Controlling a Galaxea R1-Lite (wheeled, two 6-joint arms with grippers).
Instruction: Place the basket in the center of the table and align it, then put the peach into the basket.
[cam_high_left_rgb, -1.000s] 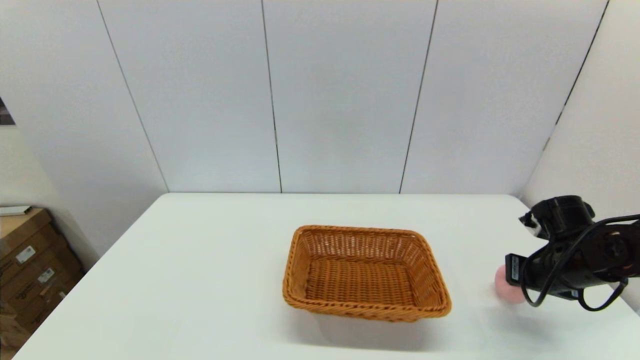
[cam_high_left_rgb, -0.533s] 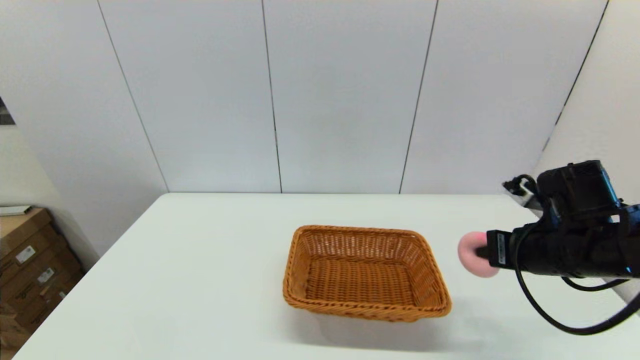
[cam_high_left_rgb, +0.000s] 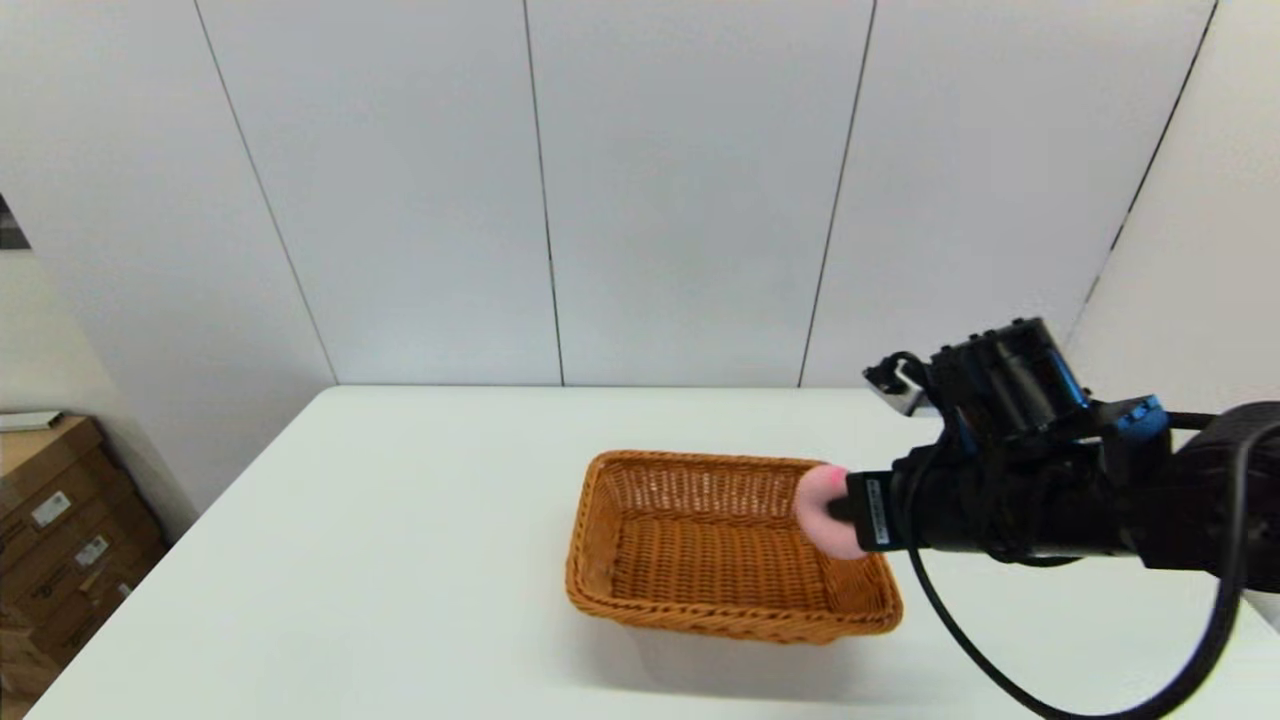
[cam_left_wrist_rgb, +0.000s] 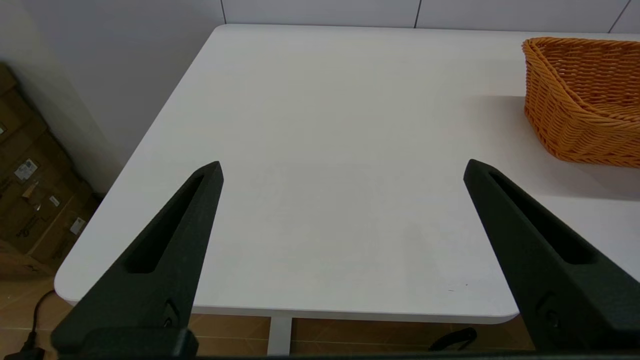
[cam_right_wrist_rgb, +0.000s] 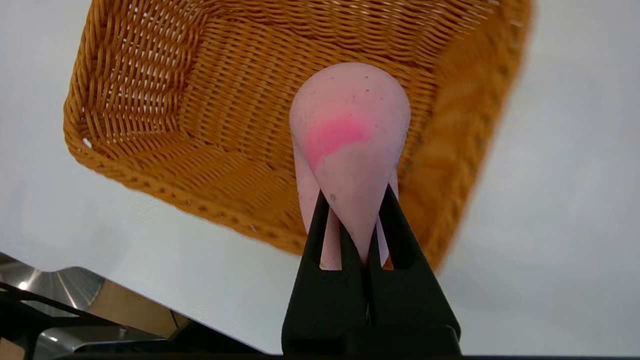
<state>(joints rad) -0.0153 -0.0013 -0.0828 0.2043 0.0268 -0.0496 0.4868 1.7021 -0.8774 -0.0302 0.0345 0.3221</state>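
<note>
The right gripper (cam_right_wrist_rgb: 354, 220) has its fingers (cam_right_wrist_rgb: 400, 235) pinched nearly together on the narrow end of the peach (cam_right_wrist_rgb: 350, 145), which sticks out ahead of them and hangs in the air above the right-hand part of the basket (cam_high_left_rgb: 700, 560), clear of the weave. The basket sits flat on the white bench (cam_high_left_rgb: 400, 560), about midway across it and roughly square to its edges. The peach looks light and soft: the fingers appear to have squeezed its end into a thin wedge, so it probably gives under pressure and is not fragile, and its skin looks matt rather than slippery. Such a hold on the tapered tip seems slim; a grip nearer the broad middle would likely be steadier. The basket looks stiff and light, with a braided rim (cam_right_wrist_rgb: 165, 187) that offers an edge to pinch. The left gripper (cam_left_wrist_rgb: 342, 167) hangs idle over bare bench well to the left of the basket, its fingers spread wide and holding nothing.
</note>
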